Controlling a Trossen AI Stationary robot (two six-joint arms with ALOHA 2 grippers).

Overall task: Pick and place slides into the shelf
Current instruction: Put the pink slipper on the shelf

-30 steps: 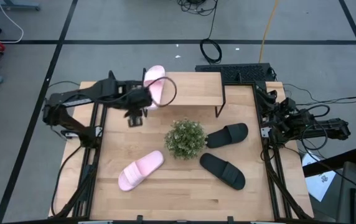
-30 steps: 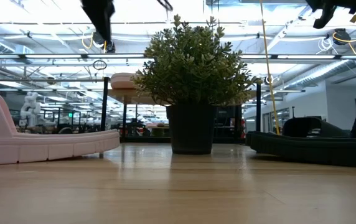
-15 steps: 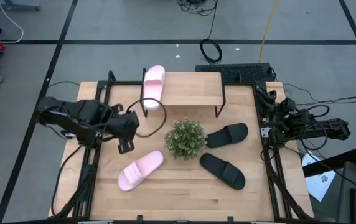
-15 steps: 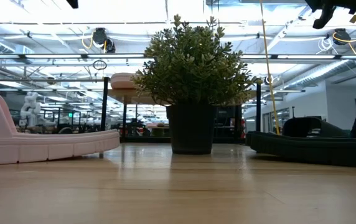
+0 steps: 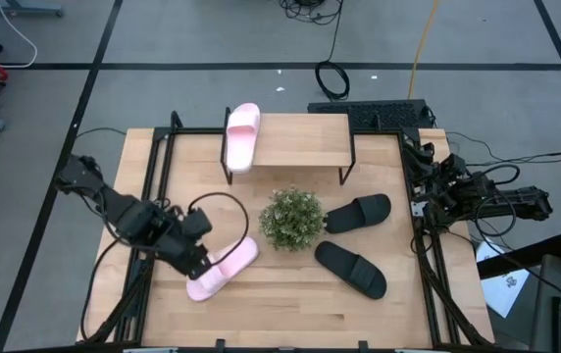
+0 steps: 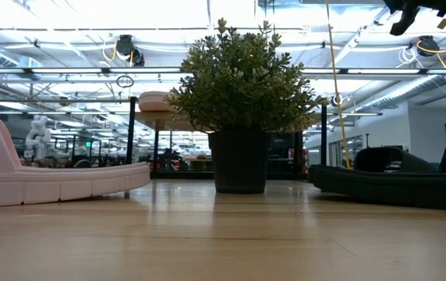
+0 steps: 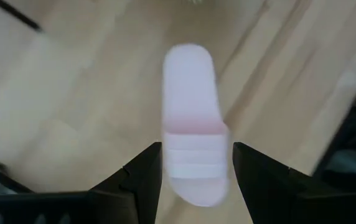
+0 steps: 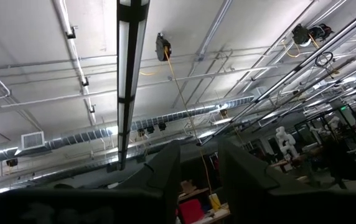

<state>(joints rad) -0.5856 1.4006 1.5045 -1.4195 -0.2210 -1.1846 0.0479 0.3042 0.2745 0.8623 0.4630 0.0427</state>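
Left pincer (image 5: 199, 263) is hanging partly open over the pink slide (image 5: 222, 268) on the surface (image 5: 290, 294), gripping nothing. 1 pink slide (image 5: 242, 135) sits on the shelf (image 5: 300, 142). 2 black slides (image 5: 359, 212) lie by the plant (image 5: 291, 218). Right pincer (image 8: 198, 168) is parked at the edge, partly open, empty.

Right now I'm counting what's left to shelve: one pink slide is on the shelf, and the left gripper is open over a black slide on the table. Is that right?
Not quite. The left gripper is open over the second pink slide, not a black one, as the left wrist view shows. The other pink slide does lie on the shelf.
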